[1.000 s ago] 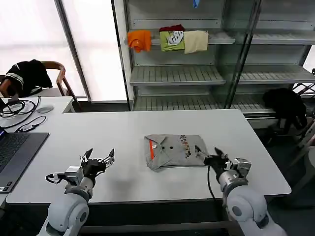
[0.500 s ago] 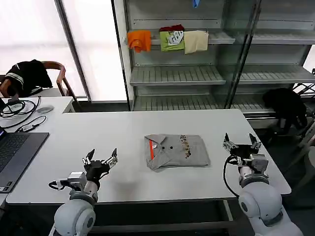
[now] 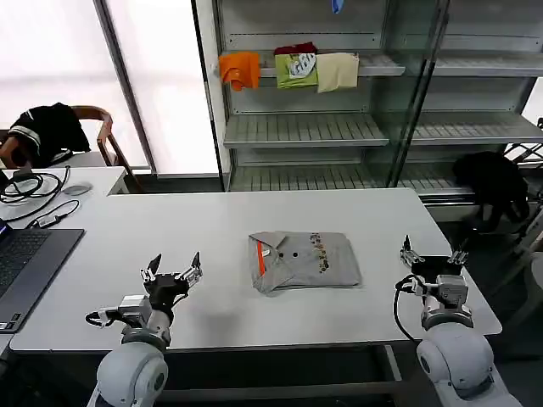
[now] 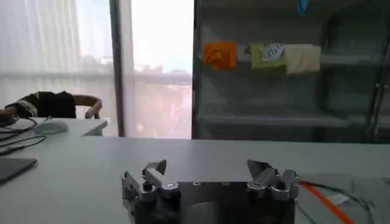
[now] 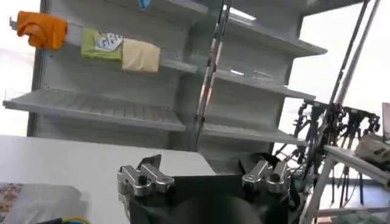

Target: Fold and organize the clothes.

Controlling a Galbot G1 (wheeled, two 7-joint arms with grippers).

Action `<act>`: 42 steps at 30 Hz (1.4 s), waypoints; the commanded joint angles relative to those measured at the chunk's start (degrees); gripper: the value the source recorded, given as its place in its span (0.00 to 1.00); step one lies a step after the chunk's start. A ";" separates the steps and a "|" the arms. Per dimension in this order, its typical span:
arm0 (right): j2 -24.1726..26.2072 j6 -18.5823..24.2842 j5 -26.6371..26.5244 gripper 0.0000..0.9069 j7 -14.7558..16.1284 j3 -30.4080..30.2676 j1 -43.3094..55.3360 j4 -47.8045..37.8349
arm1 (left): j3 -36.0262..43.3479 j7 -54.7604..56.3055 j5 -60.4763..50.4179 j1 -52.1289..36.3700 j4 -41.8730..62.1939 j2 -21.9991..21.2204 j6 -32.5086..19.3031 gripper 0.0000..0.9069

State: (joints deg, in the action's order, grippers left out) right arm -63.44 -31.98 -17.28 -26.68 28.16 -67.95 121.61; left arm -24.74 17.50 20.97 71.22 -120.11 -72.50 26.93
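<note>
Lying folded: shirt (image 3: 304, 260) between claws

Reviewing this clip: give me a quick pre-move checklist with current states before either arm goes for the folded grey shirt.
1. Grey shirt folded, lying flat on the table: ok.
2. Left gripper open, empty, apart from the shirt on its left side: ok.
3. Right gripper open, empty, near the table's right edge: ok.
4. Nothing lying on the shirt: ok.
5. Laptop well away from the shirt: ok.
6. Fold tidy underneath: cannot tell.
</note>
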 commanded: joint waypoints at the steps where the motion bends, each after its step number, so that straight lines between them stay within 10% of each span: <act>1: -0.56 0.71 2.89 1.00 0.91 0.27 -0.91 -0.44 | -0.38 -0.13 -0.41 -0.39 0.70 1.13 -0.83 1.00; 42: -3.00 1.17 6.32 1.00 2.71 -2.45 -0.68 -0.58 | -1.40 -2.76 -2.49 2.33 -2.56 -0.41 0.57 1.00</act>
State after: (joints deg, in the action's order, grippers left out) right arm -66.43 -30.87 -11.12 -24.01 25.86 -68.70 120.95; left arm -25.74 15.19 18.82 72.88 -122.03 -72.66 27.00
